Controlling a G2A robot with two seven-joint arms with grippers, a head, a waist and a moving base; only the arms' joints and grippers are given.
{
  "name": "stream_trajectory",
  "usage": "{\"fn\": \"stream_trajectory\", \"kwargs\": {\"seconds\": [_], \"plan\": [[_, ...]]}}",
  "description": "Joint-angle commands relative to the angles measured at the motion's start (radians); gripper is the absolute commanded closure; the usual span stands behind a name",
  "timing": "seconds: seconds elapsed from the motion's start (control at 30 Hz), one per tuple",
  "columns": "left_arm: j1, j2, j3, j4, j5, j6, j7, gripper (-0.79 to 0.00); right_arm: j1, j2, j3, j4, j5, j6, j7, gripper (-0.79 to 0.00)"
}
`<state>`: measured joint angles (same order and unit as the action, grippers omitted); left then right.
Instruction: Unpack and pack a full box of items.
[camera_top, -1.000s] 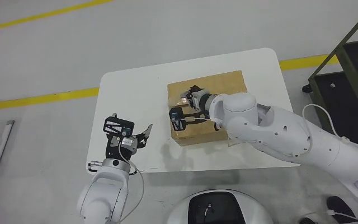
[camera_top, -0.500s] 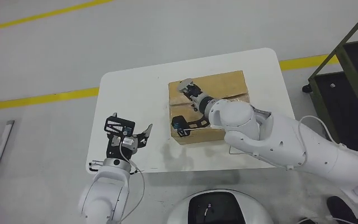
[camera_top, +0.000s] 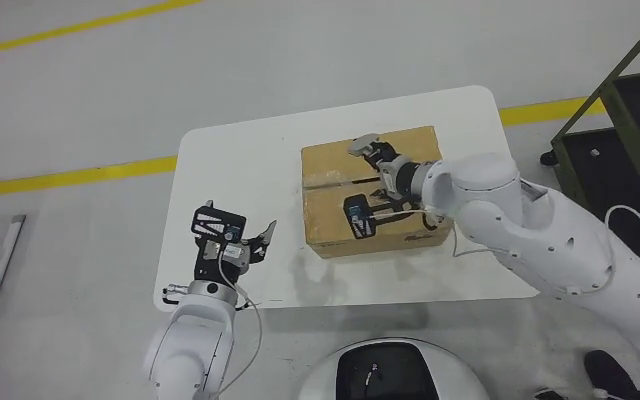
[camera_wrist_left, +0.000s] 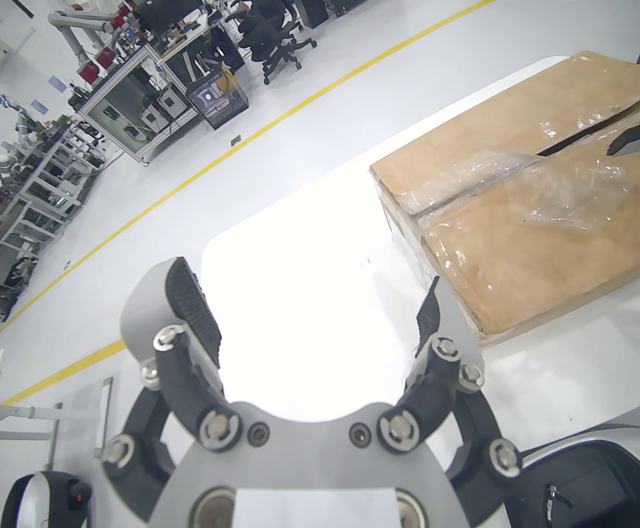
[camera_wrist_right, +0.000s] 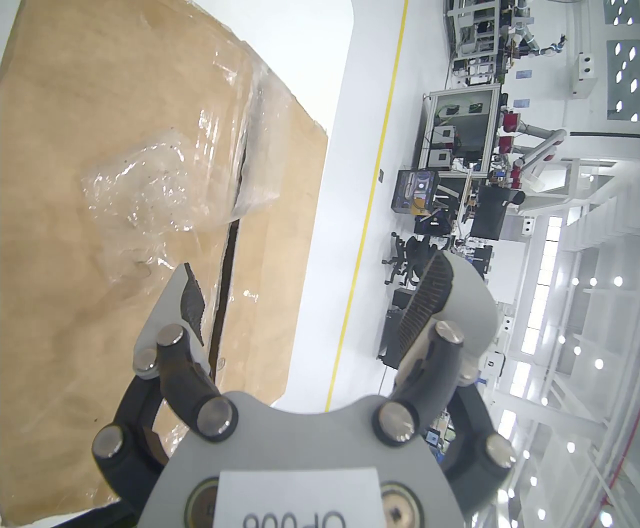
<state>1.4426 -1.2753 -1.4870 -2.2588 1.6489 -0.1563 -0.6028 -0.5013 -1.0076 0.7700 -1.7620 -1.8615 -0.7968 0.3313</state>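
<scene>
Rightward along the box (camera_top: 328, 222) top slides the right gripper (camera_top: 373, 150), spread wide, one finger (camera_wrist_right: 192, 300) at the flap seam (camera_wrist_right: 231, 260); left gripper (camera_top: 237, 218) hovers wide open over the table (camera_top: 240, 160).

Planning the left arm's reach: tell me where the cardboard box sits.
Top view: the cardboard box sits just right of the middle of the white table, beneath the right gripper.

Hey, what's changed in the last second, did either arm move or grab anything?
The right gripper moved over the top of the cardboard box toward the robot's right, from the box's left end to about mid-seam. It is open and grips nothing. The box stayed put with its flaps down, and the left gripper stayed open over the table.
</scene>
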Motion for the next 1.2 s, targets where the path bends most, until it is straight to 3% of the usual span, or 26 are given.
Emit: {"fn": "stream_trajectory", "kwargs": {"seconds": [0.0, 0.27, 0.4, 0.5, 0.63, 0.7, 1.0, 1.1, 1.17], "plan": [[0.000, 0.000, 0.001, -0.001, 0.000, 0.000, -0.001, -0.785, -0.019, 0.011, 0.043, -0.004, 0.007, -0.017, -0.023, -0.785], [0.000, 0.000, 0.001, -0.001, 0.000, 0.000, -0.001, -0.785, -0.146, 0.062, 0.276, 0.010, 0.116, -0.041, -0.061, -0.785], [0.000, 0.000, 0.001, -0.001, 0.000, 0.000, -0.001, -0.785, -0.247, 0.069, 0.422, 0.063, 0.447, 0.038, -0.077, -0.785], [0.000, 0.000, 0.001, -0.001, 0.000, 0.000, -0.001, -0.785, -0.296, 0.067, 0.463, 0.089, 0.707, 0.055, -0.044, -0.785], [0.000, 0.000, 0.001, -0.001, 0.000, 0.000, -0.001, -0.785, -0.323, 0.057, 0.452, 0.097, 0.980, 0.066, -0.035, -0.785], [0.000, 0.000, 0.001, -0.001, 0.000, 0.000, -0.001, -0.785, -0.311, 0.053, 0.424, 0.105, 1.041, 0.043, -0.006, -0.785], [0.000, 0.000, 0.001, -0.001, 0.000, 0.000, -0.001, -0.785, -0.300, 0.050, 0.403, 0.108, 1.050, 0.023, 0.020, -0.785], [0.000, 0.000, 0.001, -0.001, 0.000, 0.000, -0.001, -0.785, -0.324, 0.044, 0.385, 0.117, 1.133, 0.036, -0.023, -0.785], [0.000, 0.000, 0.001, -0.001, 0.000, 0.000, -0.001, -0.785, -0.298, 0.039, 0.357, 0.121, 1.119, 0.057, 0.037, -0.785]]}}
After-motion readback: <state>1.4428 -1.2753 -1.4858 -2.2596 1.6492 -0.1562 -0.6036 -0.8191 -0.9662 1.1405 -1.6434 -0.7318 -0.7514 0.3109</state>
